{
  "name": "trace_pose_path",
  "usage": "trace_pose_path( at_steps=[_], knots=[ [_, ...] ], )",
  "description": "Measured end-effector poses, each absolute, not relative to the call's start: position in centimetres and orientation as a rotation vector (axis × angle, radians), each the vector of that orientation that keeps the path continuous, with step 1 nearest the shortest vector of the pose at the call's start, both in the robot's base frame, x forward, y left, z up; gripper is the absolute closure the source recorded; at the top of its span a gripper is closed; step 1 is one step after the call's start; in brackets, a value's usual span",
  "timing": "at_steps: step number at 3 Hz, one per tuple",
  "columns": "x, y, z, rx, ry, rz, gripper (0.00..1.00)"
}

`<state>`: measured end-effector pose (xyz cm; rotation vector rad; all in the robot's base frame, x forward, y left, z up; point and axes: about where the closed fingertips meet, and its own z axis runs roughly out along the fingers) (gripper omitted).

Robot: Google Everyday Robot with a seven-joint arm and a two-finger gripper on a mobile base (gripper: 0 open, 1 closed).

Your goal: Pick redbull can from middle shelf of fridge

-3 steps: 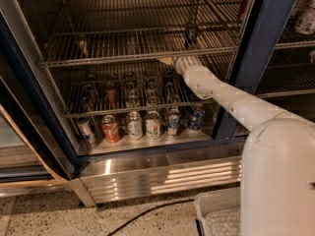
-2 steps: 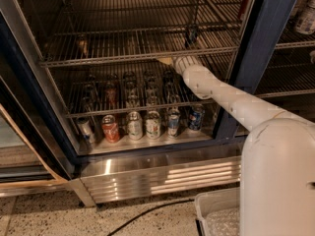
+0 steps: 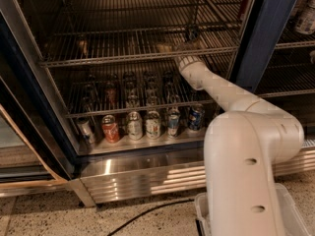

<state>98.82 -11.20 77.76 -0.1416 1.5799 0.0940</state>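
The fridge (image 3: 268, 28) has a dark navy frame and stands open. Its middle shelf (image 3: 113, 59) is a wire rack across its width. A small slim dark can, which I take for the redbull can (image 3: 192, 34), stands upright on the right part of this shelf next to a vertical rod. My gripper (image 3: 169, 47) is under the shelf, behind its front rail, just left of and in front of the can. My white arm (image 3: 216, 90) reaches up to it from the lower right. I cannot tell whether the gripper touches the can.
Several cans stand on the lower shelf, among them a red cola can (image 3: 110, 128) and a blue can (image 3: 196, 117). A small object (image 3: 82, 45) sits at the shelf's left. The open glass door (image 3: 22, 132) is at the left. A ribbed steel panel (image 3: 147, 181), a black cable (image 3: 147, 211) and a white bin (image 3: 290, 205) are below.
My gripper has moved further in under the middle shelf, closer to the dark can. The cans on the lower shelf have not moved.
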Motion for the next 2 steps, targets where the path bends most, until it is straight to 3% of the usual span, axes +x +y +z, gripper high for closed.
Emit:
trace_pose_path(
  at_steps=[2],
  knots=[
    [102.0, -13.6, 77.7, -0.092, 1.569, 0.006, 0.0]
  ],
)
